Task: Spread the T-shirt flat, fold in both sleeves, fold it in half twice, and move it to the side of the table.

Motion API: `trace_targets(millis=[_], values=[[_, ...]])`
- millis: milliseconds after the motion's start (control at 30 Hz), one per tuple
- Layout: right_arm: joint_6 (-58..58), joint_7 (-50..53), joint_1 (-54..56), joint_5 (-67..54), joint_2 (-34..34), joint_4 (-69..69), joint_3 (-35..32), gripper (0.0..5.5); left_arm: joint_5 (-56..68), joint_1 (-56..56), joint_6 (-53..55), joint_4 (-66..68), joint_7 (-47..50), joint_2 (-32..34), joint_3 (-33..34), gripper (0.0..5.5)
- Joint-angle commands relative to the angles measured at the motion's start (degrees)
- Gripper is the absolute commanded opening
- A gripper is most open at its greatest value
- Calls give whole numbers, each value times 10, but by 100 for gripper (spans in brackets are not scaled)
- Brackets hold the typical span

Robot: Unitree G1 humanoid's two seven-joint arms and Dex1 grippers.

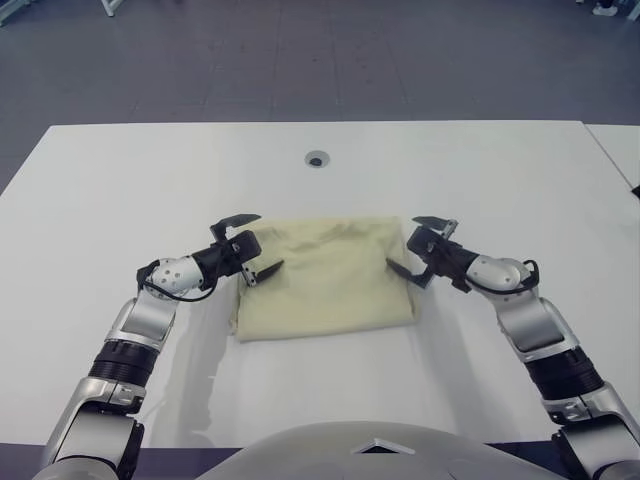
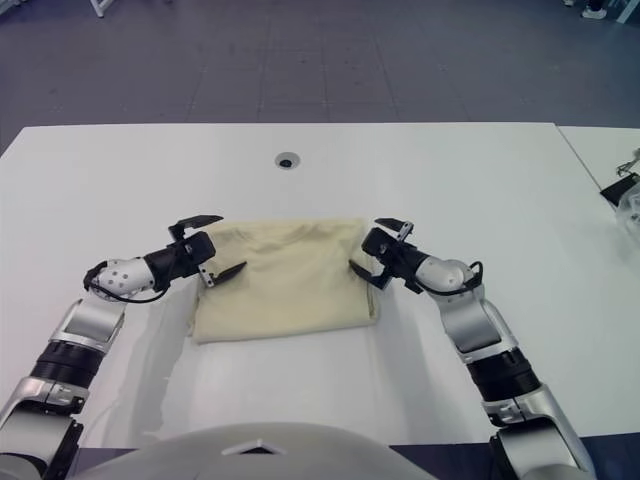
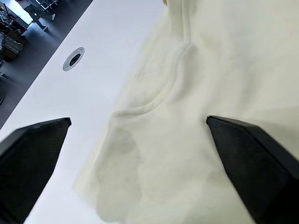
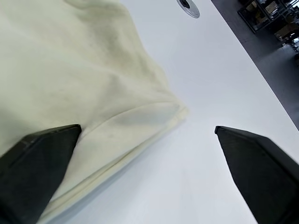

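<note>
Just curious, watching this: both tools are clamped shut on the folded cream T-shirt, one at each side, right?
Not shut: the left tool and right tool are both open, one at each side of the folded cream T-shirt. Both wrist views show this plainly.

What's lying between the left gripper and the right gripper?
The folded cream T-shirt lies between the open left gripper and open right gripper, on the white table, as the left eye view shows.
</note>
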State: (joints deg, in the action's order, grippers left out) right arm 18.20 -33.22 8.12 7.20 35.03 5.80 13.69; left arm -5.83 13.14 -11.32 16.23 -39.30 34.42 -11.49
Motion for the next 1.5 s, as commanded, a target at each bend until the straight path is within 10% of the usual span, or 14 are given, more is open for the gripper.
trace_targets(millis=[33, 467, 967, 1500], values=[[38, -18, -65, -4, 25, 29, -15, 538, -42, 0, 18, 65, 14, 12, -10, 540], [120, -24, 60, -140, -33, 95, -114, 538, -2, 32, -78, 22, -7, 2, -3, 540], [-194, -53, 223, 123, 10, -360, 101, 538, 128, -35, 6, -168, -147, 102, 62, 540], [-88, -130, 42, 86, 89, -75, 49, 538, -132, 9, -114, -19, -113, 130, -72, 540]])
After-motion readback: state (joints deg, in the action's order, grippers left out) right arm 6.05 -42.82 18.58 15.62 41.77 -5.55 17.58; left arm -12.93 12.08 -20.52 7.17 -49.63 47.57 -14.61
